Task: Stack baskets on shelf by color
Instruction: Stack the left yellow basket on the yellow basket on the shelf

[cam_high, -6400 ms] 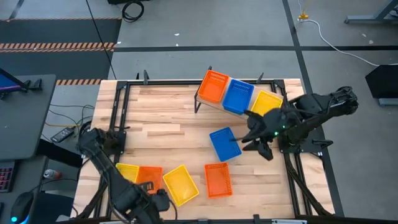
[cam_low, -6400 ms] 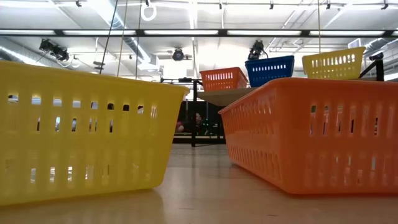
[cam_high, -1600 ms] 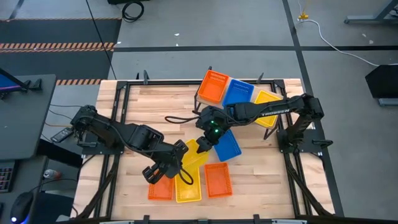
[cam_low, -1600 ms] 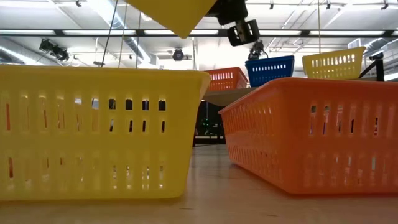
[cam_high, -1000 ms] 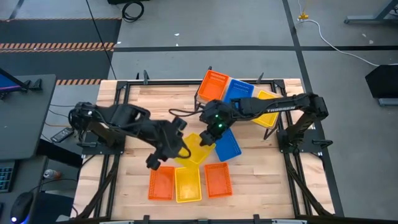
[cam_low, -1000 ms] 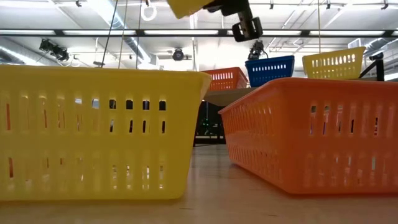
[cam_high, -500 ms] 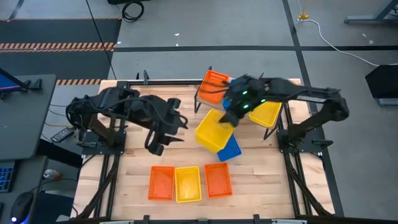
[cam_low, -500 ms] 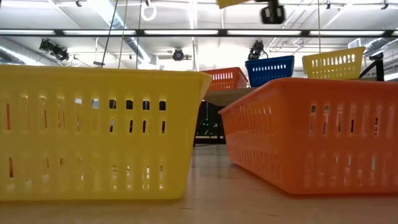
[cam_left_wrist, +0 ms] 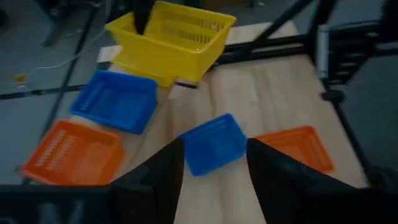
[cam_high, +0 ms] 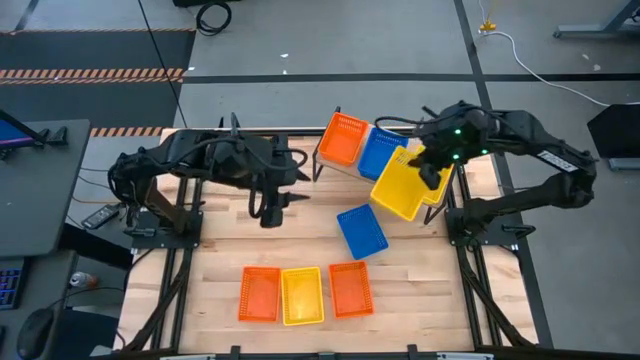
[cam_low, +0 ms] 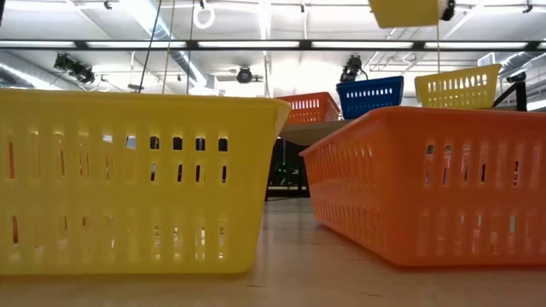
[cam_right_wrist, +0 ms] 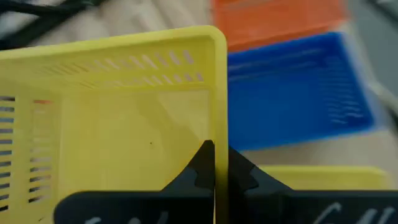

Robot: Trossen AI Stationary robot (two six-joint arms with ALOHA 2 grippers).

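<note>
Slatted table [cam_high: 230, 215], eight baskets [cam_high: 283, 295]

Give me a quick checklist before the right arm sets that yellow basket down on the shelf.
1. Grip: right gripper is shut on the rim of the carried yellow basket: ok.
2. Target: a yellow basket already sits at the shelf's right end: ok.
3. Alignment: carried basket hangs tilted, partly over the blue basket: not ok.
4. Left gripper is open, empty, away from the shelf: ok.
5. Loose blue basket lies on the table, clear of the shelf: ok.
</note>
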